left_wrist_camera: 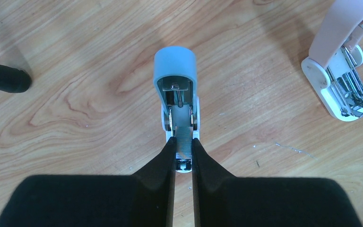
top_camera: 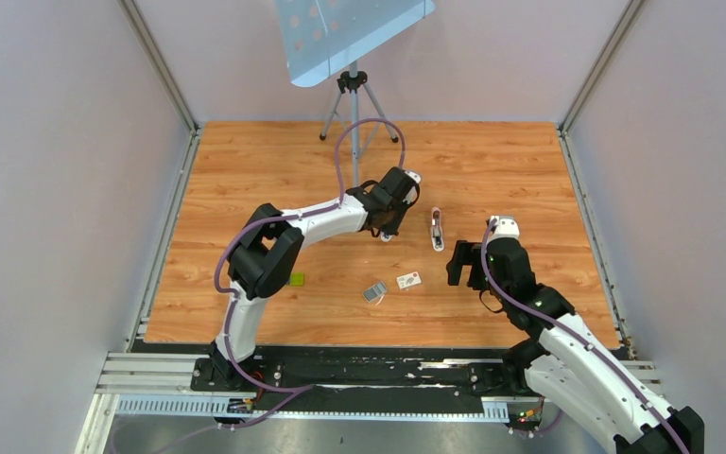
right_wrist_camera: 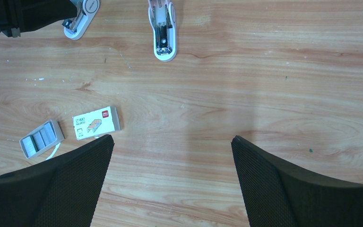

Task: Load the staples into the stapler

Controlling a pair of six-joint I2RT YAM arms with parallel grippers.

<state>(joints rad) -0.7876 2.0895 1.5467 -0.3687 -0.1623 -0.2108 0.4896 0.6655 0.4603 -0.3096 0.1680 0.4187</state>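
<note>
My left gripper [left_wrist_camera: 184,144] is shut on a silver strip of staples [left_wrist_camera: 184,136]. It holds the strip over the open channel of a pale blue mini stapler [left_wrist_camera: 175,61] that lies on the wooden floor. The pale pink stapler [left_wrist_camera: 333,42] lies open to the right of it, apart from my fingers. From above, the pink stapler [top_camera: 437,230] sits between the left gripper [top_camera: 388,232] and the right gripper [top_camera: 461,265]. My right gripper [right_wrist_camera: 172,139] hangs open above bare wood, nothing between its fingers, with the pink stapler [right_wrist_camera: 163,33] ahead of it.
A small grey tray of spare staple strips [right_wrist_camera: 40,139] and a white labelled staple box [right_wrist_camera: 97,123] lie near the right gripper's left finger. A green block [top_camera: 296,279] rests beside the left arm. A tripod [top_camera: 352,104] stands at the back; its foot [left_wrist_camera: 4,78] is left of the blue stapler.
</note>
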